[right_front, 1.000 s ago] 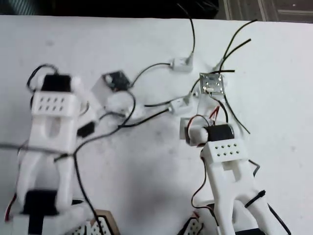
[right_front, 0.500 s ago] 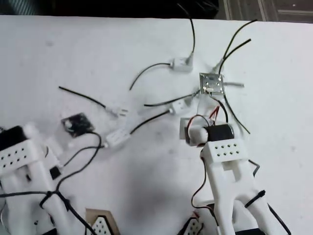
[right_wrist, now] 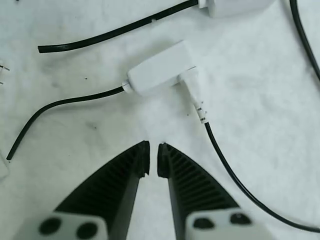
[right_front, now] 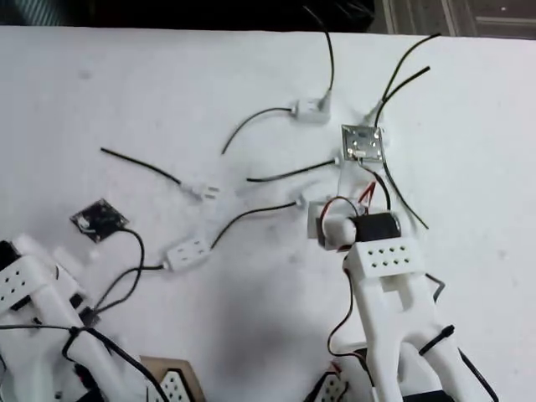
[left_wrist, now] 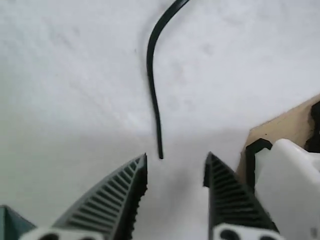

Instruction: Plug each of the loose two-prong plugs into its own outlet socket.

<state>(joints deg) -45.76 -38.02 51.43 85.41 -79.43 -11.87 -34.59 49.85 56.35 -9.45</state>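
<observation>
Right gripper (right_wrist: 153,160) hovers, seemingly closed, near white socket (right_wrist: 156,75).

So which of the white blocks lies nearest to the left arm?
The block at the lower left of the table, beside the black square. All the others lie farther up the table.

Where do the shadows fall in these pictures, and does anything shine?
High view: the small square metal plate glints. Left wrist view: the white table dims to grey near the dark ribbed fingers. Right wrist view: even light, and the white rectangular connector block casts only a faint shadow.
</observation>
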